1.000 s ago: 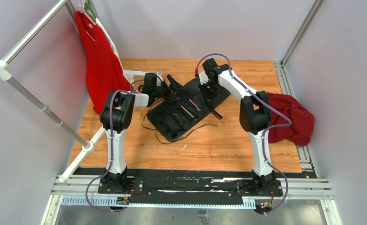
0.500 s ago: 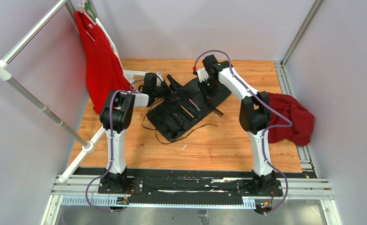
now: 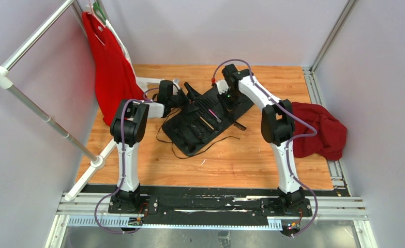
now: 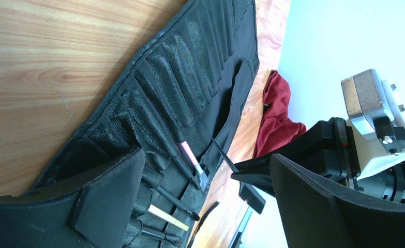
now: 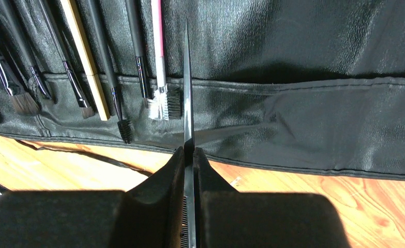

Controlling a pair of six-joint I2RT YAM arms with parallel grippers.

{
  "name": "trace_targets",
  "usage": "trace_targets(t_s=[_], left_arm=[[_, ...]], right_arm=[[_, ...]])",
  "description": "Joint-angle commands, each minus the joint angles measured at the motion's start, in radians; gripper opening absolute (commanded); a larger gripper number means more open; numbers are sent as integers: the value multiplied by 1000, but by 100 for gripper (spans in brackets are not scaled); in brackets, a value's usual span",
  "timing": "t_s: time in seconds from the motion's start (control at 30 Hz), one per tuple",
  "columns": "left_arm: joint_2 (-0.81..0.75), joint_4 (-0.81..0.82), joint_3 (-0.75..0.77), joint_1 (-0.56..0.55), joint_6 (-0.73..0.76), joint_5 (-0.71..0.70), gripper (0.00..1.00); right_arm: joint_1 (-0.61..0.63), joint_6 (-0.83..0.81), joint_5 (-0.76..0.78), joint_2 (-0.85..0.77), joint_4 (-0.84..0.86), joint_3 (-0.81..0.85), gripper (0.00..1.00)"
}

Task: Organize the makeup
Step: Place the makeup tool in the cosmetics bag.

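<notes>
**A:** Where were you w/ the makeup?

**B:** Mid-job. My right gripper (image 5: 189, 151) was pressed tight on a thin black brush (image 5: 187, 77). Its handle end pointed out over the black roll (image 5: 303, 67), just beside the pink brush (image 5: 158, 31). The other brushes (image 5: 107, 67) sat in their pockets in a row, incl. a tan one (image 5: 85, 57).

**A:** Was yours in a pocket yet?

**B:** Couldn't tell; I'd guess not. Next move, imo: line the tip up w/ the free pocket next to the pink brush, then slide it in straight & low.

**A:** And the left side?

**B:** My left gripper (image 4: 206, 155) was spread wide, low by the roll's left side, pinching nothing I could see. Prob. there to steady it.

**A:** Anything in the way?

**B:** Loose cords (image 5: 86, 154) trailed off the roll onto the table (image 3: 241, 165). A red cloth (image 3: 321, 129) lay well apart on the right. The flap under the brush heads might've snagged the tip.
</notes>
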Motion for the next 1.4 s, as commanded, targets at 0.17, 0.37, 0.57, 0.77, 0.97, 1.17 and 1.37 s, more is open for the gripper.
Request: trace_targets(t_s=[0.17,0.37,0.57,0.77,0.97,1.17,1.37], left_arm=[[-11,-87,-25,16,20,-21,98],[-10,-88,-26,15,21,-20,98],[-6,-89,-25,15,20,-21,98],[-3,-88,-25,15,22,-20,98],[0,-88,-25,15,23,-22,98],[0,-88,-25,16,23,-20,98],[-2,-88,-25,15,23,-21,98]], right_arm=[[-16,-16,-12,49,-40,75,1],[-23,-16,-16,73,-41,98,1],[-27,-17,-21,89,-41,114,1],[-31,-18,-28,106,-40,131,1],[-30,-18,-38,115,-39,140,1],[-31,-18,-41,117,-37,140,1],[-31,-20,-44,122,-34,141,1]])
